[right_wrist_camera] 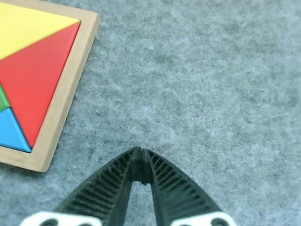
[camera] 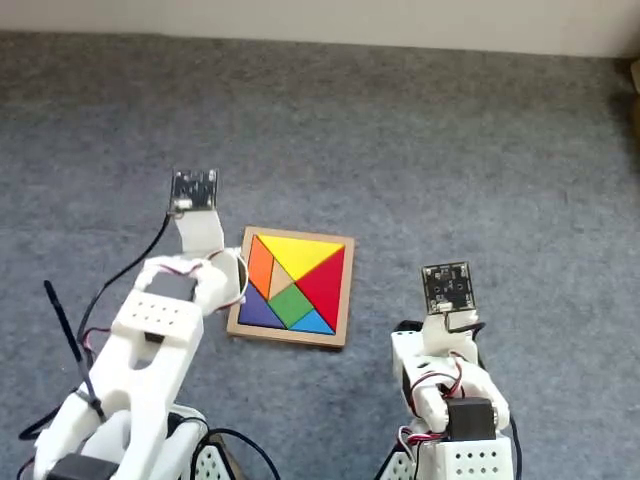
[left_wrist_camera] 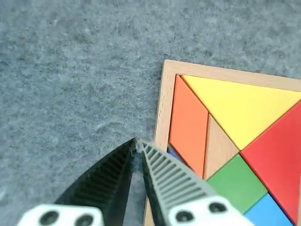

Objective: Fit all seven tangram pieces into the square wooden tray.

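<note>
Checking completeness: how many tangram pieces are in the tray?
7: yellow top, red right, orange left, tan centre, green below it, blue and purple along the near edge; tan might be bare tray.

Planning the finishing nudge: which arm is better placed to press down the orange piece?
Left, probably: the left gripper, shut, sits at the tray rim beside the orange piece; the right gripper is over carpet, apart from the tray.
</note>
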`<state>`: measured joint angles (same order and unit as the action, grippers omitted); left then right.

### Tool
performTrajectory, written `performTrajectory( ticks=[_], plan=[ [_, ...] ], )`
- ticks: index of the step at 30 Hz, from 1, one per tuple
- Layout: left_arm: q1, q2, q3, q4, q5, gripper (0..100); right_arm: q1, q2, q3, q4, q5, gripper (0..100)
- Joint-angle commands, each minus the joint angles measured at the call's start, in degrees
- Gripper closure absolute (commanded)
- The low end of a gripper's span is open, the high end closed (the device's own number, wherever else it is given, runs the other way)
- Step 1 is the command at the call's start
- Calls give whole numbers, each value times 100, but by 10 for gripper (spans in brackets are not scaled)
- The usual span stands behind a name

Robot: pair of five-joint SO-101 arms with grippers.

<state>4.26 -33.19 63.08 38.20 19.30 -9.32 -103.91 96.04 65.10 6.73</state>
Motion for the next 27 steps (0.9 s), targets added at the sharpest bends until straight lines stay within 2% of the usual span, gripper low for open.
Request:
performTrajectory(
  ticks=[1,10,27],
  plan=[
    [-92,-365,347,-554,9,994,66,-66,611,13,-26,993],
    [-101,-1015,760,-668,9,994,66,-66,611,22,-26,993],
    [-92,-4215,2422,-633,9,994,66,-66,611,22,-26,993]
  ],
)
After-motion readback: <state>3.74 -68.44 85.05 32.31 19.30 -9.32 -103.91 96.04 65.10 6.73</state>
